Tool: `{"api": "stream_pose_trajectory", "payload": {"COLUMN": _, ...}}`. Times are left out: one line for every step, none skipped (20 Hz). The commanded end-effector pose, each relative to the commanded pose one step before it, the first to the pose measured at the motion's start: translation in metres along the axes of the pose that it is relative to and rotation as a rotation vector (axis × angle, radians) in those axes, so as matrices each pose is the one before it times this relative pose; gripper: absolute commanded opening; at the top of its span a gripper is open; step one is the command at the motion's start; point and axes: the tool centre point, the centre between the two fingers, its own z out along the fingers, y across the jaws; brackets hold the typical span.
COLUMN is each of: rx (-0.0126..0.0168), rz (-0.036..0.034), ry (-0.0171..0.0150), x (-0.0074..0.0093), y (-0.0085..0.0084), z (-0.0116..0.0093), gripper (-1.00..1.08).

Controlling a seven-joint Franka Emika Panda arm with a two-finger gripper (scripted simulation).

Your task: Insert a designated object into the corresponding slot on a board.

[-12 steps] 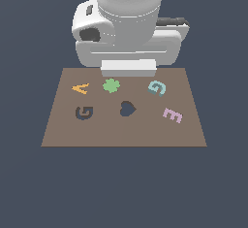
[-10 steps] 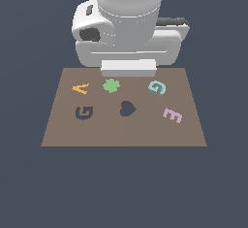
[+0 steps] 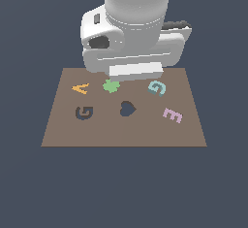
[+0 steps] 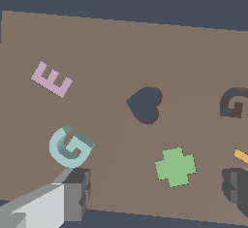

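Note:
The pale teal letter G [image 3: 157, 88] lies flat on the brown board [image 3: 121, 132], at the back towards the exterior view's right. It also shows in the wrist view [image 4: 70, 146]. The dark G-shaped slot [image 3: 84, 112] is on the board's left side in the exterior view and at the edge of the wrist view [image 4: 234, 103]. My gripper [image 4: 156, 182] is open and empty above the board's back edge. Both fingers are still well above the board, not beside the teal G. In the exterior view the arm's hand [image 3: 133, 47] hides the fingers.
A green clover [image 3: 111, 85], an orange letter piece [image 3: 80, 88] and a pink letter E [image 3: 172, 115] lie on the board. A dark heart-shaped recess [image 3: 127, 108] is at the board's middle. The board rests on a dark blue floor.
The hand has shifted slightly down and to the exterior view's right. The pieces on the board have not moved.

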Motion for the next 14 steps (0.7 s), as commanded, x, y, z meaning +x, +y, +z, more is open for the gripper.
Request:
{"api": "stream_pose_trajectory", "payload": {"rx": -0.00158, "rz": -0.04857, "ry": 0.00147, "x": 0.00138, "y": -0.00559, "z": 0.00508, "gripper": 1.00}}
{"api": "stream_pose_trajectory", "payload": {"rx": -0.00084, "rz": -0.02373, "ry": 0.00092, "x": 0.00074, "y": -0.00261, "z": 0.00241, "gripper": 1.00}}
{"api": "stream_pose_trajectory", "payload": {"rx": -0.00092, "rz": -0.02572, "ry": 0.00100, "x": 0.00080, "y": -0.00283, "z": 0.00261, "gripper": 1.00}}
{"api": "stream_pose_trajectory", "payload": {"rx": -0.00099, "rz": -0.02775, "ry": 0.00108, "x": 0.00086, "y": -0.00306, "z": 0.00281, "gripper": 1.00}}
{"api": "stream_pose_trajectory", "payload": {"rx": -0.00107, "rz": -0.02979, "ry": 0.00116, "x": 0.00091, "y": -0.00329, "z": 0.00302, "gripper": 1.00}}
{"api": "stream_pose_trajectory", "payload": {"rx": -0.00115, "rz": -0.03186, "ry": 0.00124, "x": 0.00097, "y": -0.00352, "z": 0.00323, "gripper": 1.00}}
{"api": "stream_pose_trajectory", "payload": {"rx": -0.00123, "rz": -0.03395, "ry": 0.00132, "x": 0.00103, "y": -0.00375, "z": 0.00344, "gripper": 1.00}}
{"api": "stream_pose_trajectory", "payload": {"rx": -0.00132, "rz": -0.03608, "ry": 0.00141, "x": 0.00108, "y": -0.00399, "z": 0.00365, "gripper": 1.00}}
{"api": "stream_pose_trajectory", "payload": {"rx": -0.00140, "rz": -0.03822, "ry": 0.00149, "x": 0.00114, "y": -0.00423, "z": 0.00387, "gripper": 1.00}}
{"api": "stream_pose_trajectory", "payload": {"rx": -0.00149, "rz": -0.04040, "ry": 0.00158, "x": 0.00119, "y": -0.00448, "z": 0.00409, "gripper": 1.00}}
{"api": "stream_pose_trajectory", "payload": {"rx": -0.00158, "rz": -0.04262, "ry": 0.00167, "x": 0.00124, "y": -0.00473, "z": 0.00431, "gripper": 1.00}}
{"api": "stream_pose_trajectory", "payload": {"rx": -0.00167, "rz": -0.04473, "ry": 0.00175, "x": 0.00129, "y": -0.00497, "z": 0.00453, "gripper": 1.00}}
{"api": "stream_pose_trajectory", "payload": {"rx": -0.00166, "rz": -0.04414, "ry": 0.00172, "x": 0.00127, "y": -0.00491, "z": 0.00447, "gripper": 1.00}}
{"api": "stream_pose_trajectory", "payload": {"rx": -0.00161, "rz": -0.04238, "ry": 0.00165, "x": 0.00121, "y": -0.00471, "z": 0.00429, "gripper": 1.00}}
